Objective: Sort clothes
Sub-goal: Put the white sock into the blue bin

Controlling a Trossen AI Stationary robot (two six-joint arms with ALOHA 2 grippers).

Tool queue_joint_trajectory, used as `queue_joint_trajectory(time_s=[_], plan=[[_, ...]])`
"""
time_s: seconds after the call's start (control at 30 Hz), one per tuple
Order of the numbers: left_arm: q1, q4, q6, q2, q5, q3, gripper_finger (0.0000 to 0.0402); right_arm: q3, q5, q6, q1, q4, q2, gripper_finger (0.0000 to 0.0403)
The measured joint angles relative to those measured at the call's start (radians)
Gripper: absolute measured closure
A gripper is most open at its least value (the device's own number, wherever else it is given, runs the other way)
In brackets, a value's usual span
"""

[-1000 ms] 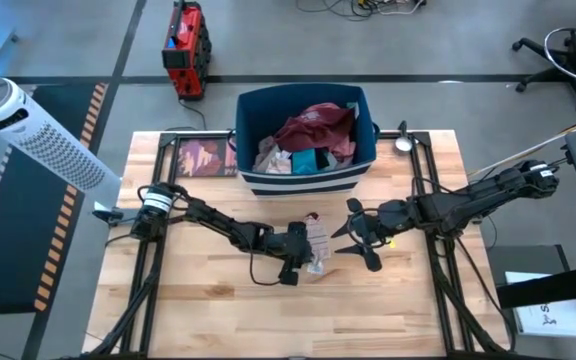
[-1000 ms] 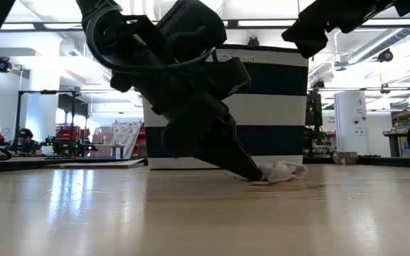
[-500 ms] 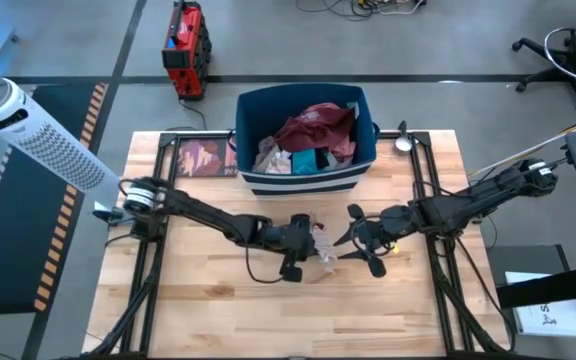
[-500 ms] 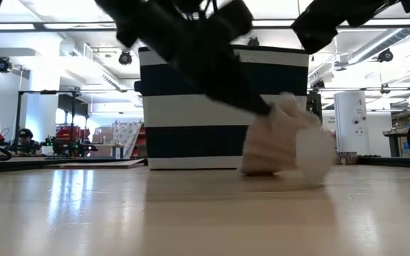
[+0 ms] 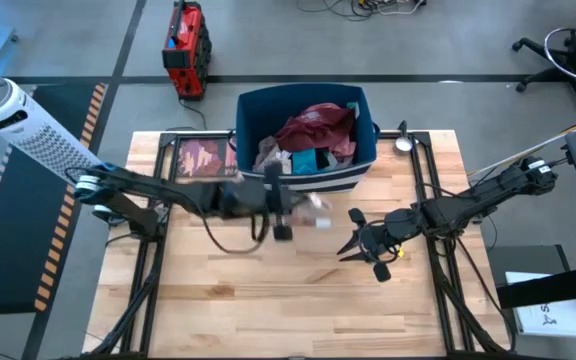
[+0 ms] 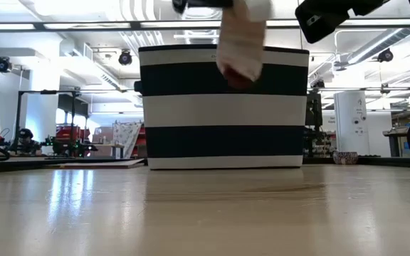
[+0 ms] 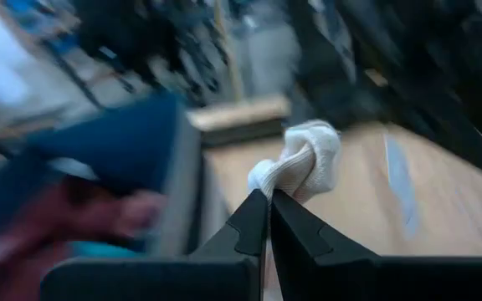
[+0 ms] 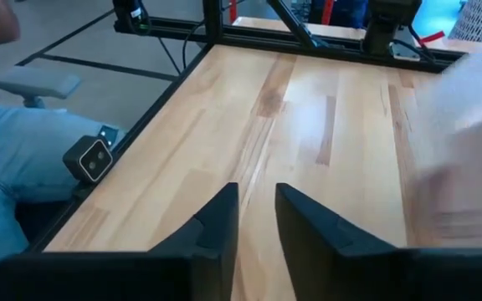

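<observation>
My left gripper (image 5: 298, 205) is shut on a small white-beige cloth piece (image 7: 304, 159), lifted high in front of the dark blue striped bin (image 5: 306, 140). In the low view the cloth (image 6: 242, 39) hangs before the bin's upper wall. The bin holds maroon (image 5: 316, 125), teal (image 5: 308, 160) and pale garments. My right gripper (image 5: 353, 233) is open and empty over the table right of centre; its fingers (image 8: 224, 221) show in the right wrist view. My left gripper pinches the small cloth piece by its bunched end (image 7: 266, 180) between its two fingertips. The cloth is lifted clear of the table, bunched up beyond the fingertips; in the low view it hangs down in front of the bin's wall.
The wooden table (image 5: 268, 300) has black rails on its left and right. A flat picture card (image 5: 203, 158) lies left of the bin, a small round object (image 5: 404, 143) right of it. A white fan (image 5: 28, 125) and a red device (image 5: 186, 40) stand beside the table.
My left gripper has taken the small cloth off the table, risen and swung toward the bin at the far edge; the cloth now hangs clear in front of the bin's upper wall. My right gripper has drawn slightly toward the table's near right.
</observation>
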Motion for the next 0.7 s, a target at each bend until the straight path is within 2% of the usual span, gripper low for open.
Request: queue_joint_trajectory(time_s=[0.2, 0.3, 0.4, 0.57, 0.7], plan=[[0.151, -0.019, 0.055, -0.078, 0.001, 0.084, 0.0401, 0.0, 0.0, -0.022, 0.0, 0.007, 0.0, 0.0383], [0.241, -0.056, 0.061, -0.08, 0.064, 0.141, 0.0402, 0.0, 0.0, -0.046, 0.0, 0.006, 0.0, 0.0398], [0.327, -0.083, 0.061, -0.058, 0.134, 0.205, 0.0402, 0.0, 0.0, -0.063, 0.0, 0.011, 0.0, 0.0401], [0.447, -0.16, 0.048, 0.006, 0.178, 0.299, 0.0402, 0.0, 0.0, -0.063, 0.0, 0.012, 0.0, 0.0401], [0.517, -0.196, 0.028, 0.062, 0.209, 0.32, 0.0401, 0.0, 0.0, -0.067, 0.0, 0.01, 0.0, 0.0401]])
